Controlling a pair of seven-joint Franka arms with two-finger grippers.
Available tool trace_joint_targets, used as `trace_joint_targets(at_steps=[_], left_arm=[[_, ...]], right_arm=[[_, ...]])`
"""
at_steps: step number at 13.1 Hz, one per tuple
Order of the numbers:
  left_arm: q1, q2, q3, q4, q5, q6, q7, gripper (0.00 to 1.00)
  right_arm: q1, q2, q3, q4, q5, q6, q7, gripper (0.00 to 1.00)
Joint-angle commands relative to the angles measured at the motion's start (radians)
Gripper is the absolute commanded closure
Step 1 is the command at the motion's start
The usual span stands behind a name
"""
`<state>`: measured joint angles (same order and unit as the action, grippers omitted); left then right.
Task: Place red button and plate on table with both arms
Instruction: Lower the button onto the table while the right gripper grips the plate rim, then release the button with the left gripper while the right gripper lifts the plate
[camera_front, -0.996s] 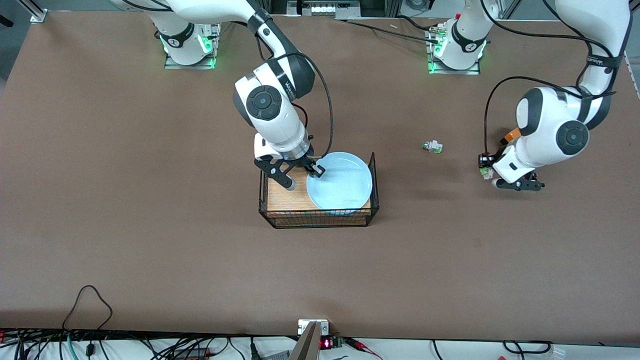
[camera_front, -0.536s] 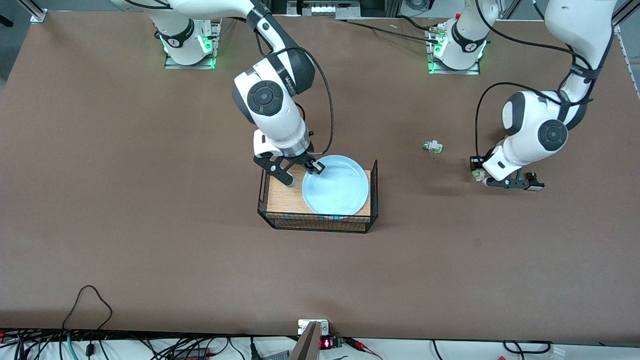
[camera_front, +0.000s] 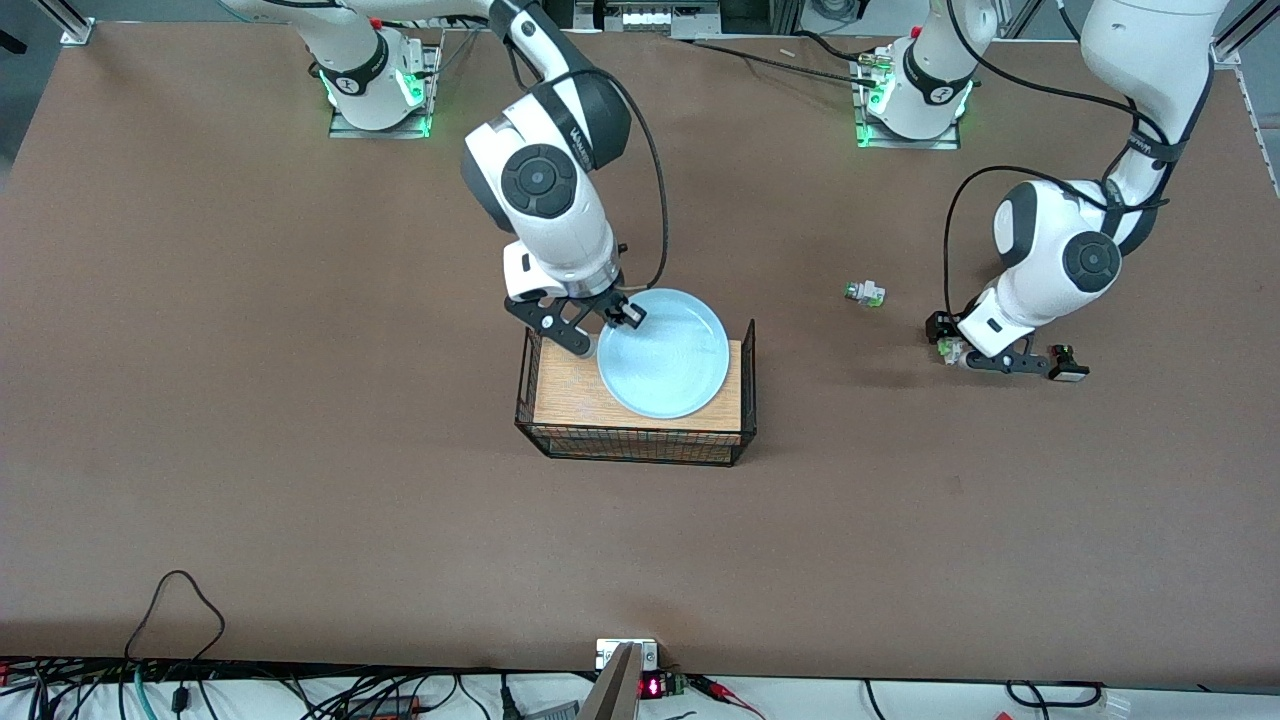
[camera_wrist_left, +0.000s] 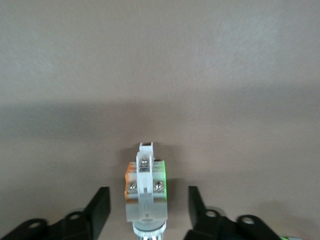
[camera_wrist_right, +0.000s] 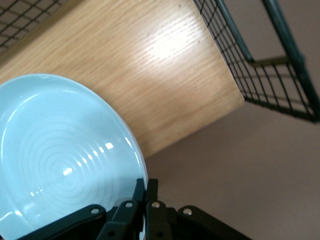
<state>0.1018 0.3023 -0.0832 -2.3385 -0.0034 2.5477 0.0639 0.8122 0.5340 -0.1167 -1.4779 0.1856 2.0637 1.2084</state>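
Note:
The pale-blue plate (camera_front: 665, 355) hangs tilted just above the wood-topped wire rack (camera_front: 560, 395). My right gripper (camera_front: 625, 315) is shut on its rim at the edge toward the robots. The right wrist view shows the fingers (camera_wrist_right: 146, 187) pinching the plate's rim (camera_wrist_right: 60, 160). My left gripper (camera_front: 1020, 365) is open, low over the table (camera_front: 300, 400) near the left arm's end. In the left wrist view the red button (camera_wrist_left: 145, 192) lies on the table between the spread fingers (camera_wrist_left: 100, 205), touching neither. Only its whitish body with orange and green sides shows. Its cap is out of view.
A similar white switch (camera_front: 862, 292) lies on the table between the rack and the left gripper. The rack has raised black wire sides (camera_wrist_right: 250, 65). Cables and a small device run along the table edge nearest the front camera (camera_front: 628, 655).
The right gripper has lifted the plate off the rack's top and drawn it a little toward the robots. The left arm has come down and shifted slightly toward the rack.

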Motion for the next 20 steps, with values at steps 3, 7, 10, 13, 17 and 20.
trace_joint_targets(at_steps=[3,7,10,13,17,20], left_arm=[[-0.004,-0.074,0.000,0.218,-0.012,-0.332,0.010,0.00],[-0.002,-0.068,0.000,0.469,-0.012,-0.637,0.010,0.00],[-0.002,-0.068,-0.001,0.618,-0.013,-0.767,-0.004,0.00],[-0.005,-0.065,-0.004,0.746,-0.012,-0.866,-0.074,0.00],[-0.007,-0.066,-0.018,0.872,-0.009,-0.925,-0.138,0.00],[-0.005,-0.071,-0.021,0.872,-0.010,-0.940,-0.133,0.00]], right_arm=[[0.016,-0.107,-0.003,-0.009,-0.015,-0.154,0.002,1.00],[0.018,-0.190,0.000,-0.009,-0.015,-0.261,0.000,1.00],[0.010,-0.247,-0.003,-0.009,-0.015,-0.336,-0.016,1.00],[-0.031,-0.295,-0.021,-0.007,-0.015,-0.421,-0.131,1.00],[-0.164,-0.336,-0.032,-0.006,-0.011,-0.520,-0.376,1.00],[-0.307,-0.339,-0.032,-0.005,0.006,-0.543,-0.611,1.00]])
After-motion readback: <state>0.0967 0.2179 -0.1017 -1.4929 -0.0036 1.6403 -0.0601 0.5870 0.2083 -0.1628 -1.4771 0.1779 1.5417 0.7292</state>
